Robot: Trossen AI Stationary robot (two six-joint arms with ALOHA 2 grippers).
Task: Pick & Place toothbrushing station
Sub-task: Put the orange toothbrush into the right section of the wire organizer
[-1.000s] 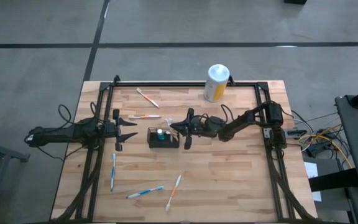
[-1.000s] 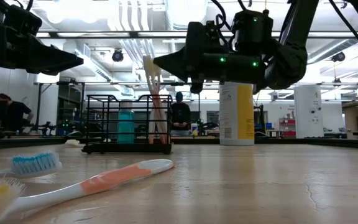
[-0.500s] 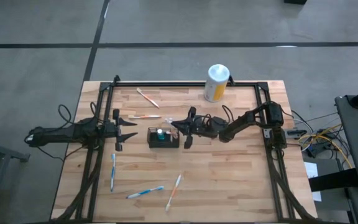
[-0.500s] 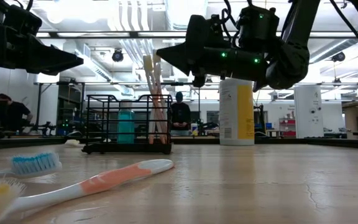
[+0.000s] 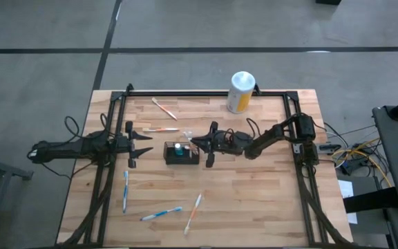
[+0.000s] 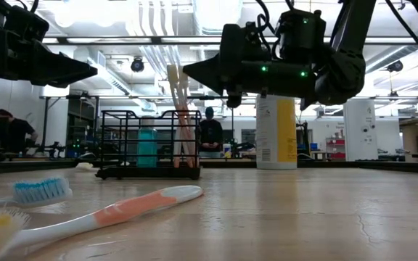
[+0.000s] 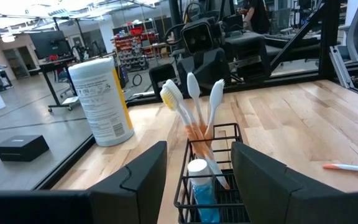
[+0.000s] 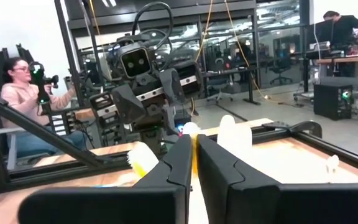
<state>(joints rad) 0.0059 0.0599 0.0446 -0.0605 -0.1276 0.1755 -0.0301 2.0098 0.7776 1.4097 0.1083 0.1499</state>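
Status: partly done, my read. Left gripper (image 5: 149, 143) hangs at 9 o'clock of the basket (image 5: 166, 158), apart from it, fingers spread wide, holding nothing; that arm looks parked. The basket sits on the table (image 5: 254, 200) near centre, upright, between the two grippers. Loaded so far: three standing brushes (image 7: 194, 118), heads up and leaning together at the basket's 3 o'clock end, plus one teal tube (image 6: 146, 147) with a white cap at the 9 o'clock end. Right gripper (image 5: 193, 141) sits above the basket's 3 o'clock end, level with the brush heads. Its fingers are closed to a thin slit, and I see nothing clamped between them. Whether a tip touches a brush head, I can't tell. Left to do, judging by the layout: five loose brushes (image 5: 125, 190) lie flat on the table. One is at 8 o'clock of the basket, two at 6 o'clock near the front edge, and two at 11 o'clock. All are well apart from the basket and none is in a gripper. So three of eight brushes are in, under halfway. Count: one basket, eight brushes, one tube. There is also one white-capped canister (image 5: 241, 91) at 1 o'clock by the far edge, upright, not part of the job.
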